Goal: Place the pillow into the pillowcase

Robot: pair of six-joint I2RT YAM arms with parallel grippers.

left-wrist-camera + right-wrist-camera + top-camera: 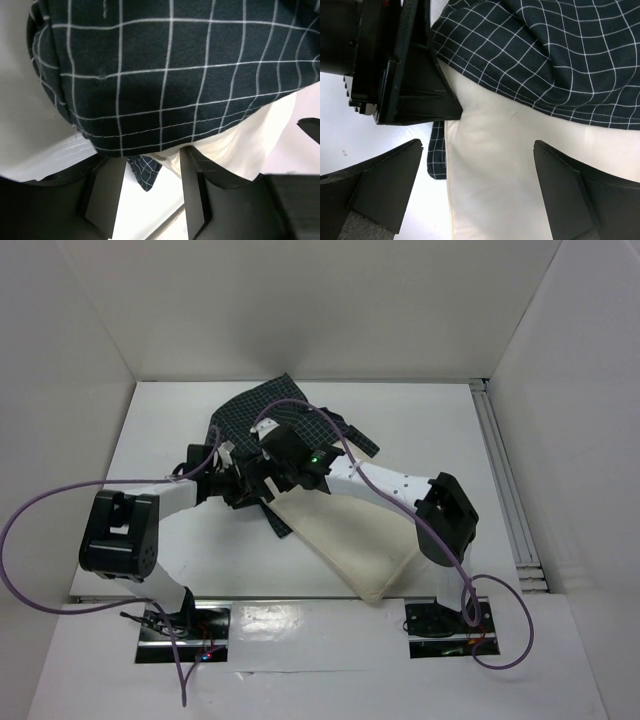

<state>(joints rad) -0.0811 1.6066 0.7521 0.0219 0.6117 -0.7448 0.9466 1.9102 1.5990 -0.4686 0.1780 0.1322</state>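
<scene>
The dark checked pillowcase (290,410) lies at the back middle of the table, with its near part over one end of the cream pillow (350,540). The rest of the pillow sticks out toward the front right. My left gripper (238,483) is open, its fingertips at the pillowcase hem (165,135), where the pillow (250,145) shows underneath. A small flap of the case hangs between the fingers. My right gripper (272,455) is wide open just above the pillow (495,190), near the case's edge (545,75). The left gripper's finger (405,75) shows in the right wrist view.
White walls enclose the table (160,440) at the back and both sides. A metal rail (505,480) runs along the right edge. Both arms meet just left of the middle, their purple cables (60,500) looping to the left and right.
</scene>
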